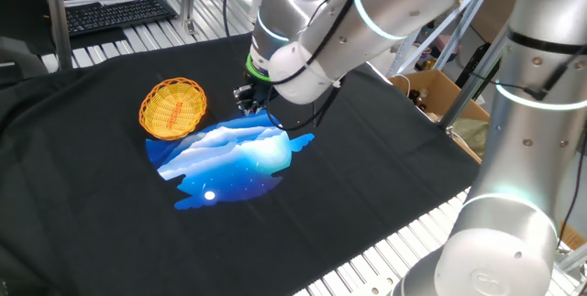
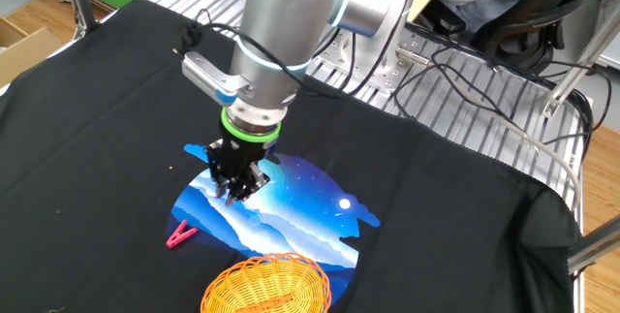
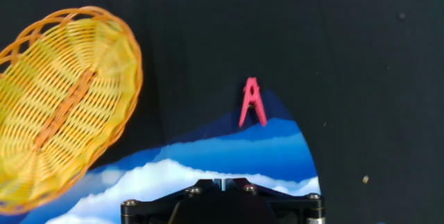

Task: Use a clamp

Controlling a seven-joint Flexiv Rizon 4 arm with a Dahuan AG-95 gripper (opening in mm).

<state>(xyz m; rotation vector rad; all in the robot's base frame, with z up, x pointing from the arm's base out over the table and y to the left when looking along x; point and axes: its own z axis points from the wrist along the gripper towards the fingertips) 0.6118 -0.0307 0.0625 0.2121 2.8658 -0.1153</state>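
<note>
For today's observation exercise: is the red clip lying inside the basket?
No, the red clip lies on the dark cloth, apart from the basket.

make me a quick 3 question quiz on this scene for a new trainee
1. True or false: the clamp lies inside the basket.
2. The clamp rests at the edge of: A) the keyboard B) the blue printed mat C) the cardboard box
3. Fill in: the gripper is holding ____.

Key:
1. False; it lies on the black cloth beside the basket.
2. B
3. Nothing; it hangs above the mat, apart from the clamp.
</note>
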